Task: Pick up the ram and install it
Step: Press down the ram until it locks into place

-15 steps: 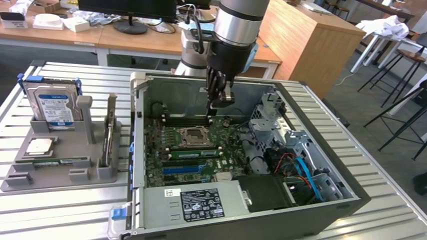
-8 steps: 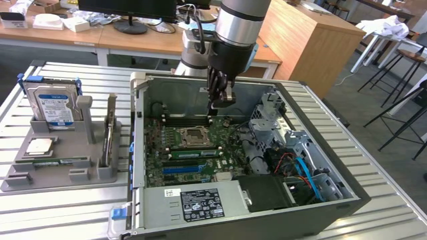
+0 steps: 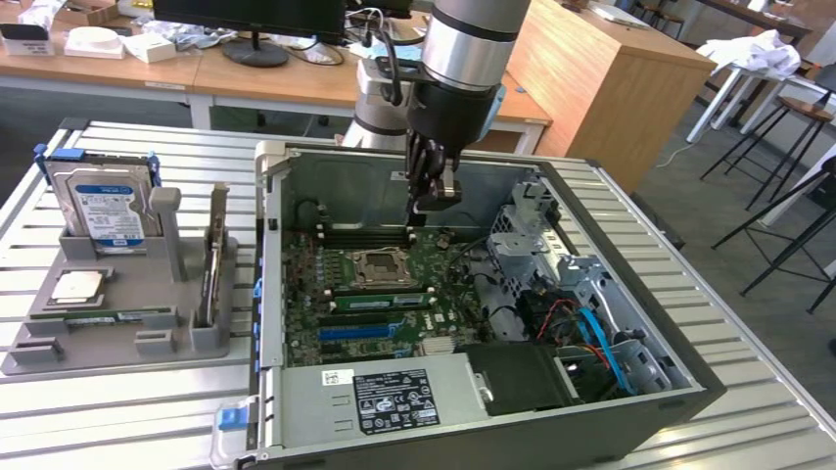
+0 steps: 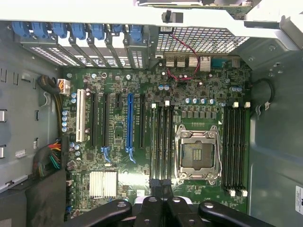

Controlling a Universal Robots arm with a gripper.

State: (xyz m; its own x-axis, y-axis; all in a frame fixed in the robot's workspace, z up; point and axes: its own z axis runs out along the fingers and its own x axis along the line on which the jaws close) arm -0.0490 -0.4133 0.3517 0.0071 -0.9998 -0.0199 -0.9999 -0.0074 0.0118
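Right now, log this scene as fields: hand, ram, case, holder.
hand: hand shut, hanging over the motherboard inside the case
ram: apparently the green stick lying flat in the grey holder, apart from the hand
case: computer case open, lying on its side
holder: grey holder at the exterior view's left of the case, also carrying a hard drive

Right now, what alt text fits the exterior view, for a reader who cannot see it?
A robot arm hangs over an open computer case, its shut gripper well above the motherboard near the empty processor socket. On the exterior view's left, a grey holder carries a hard drive and other parts.
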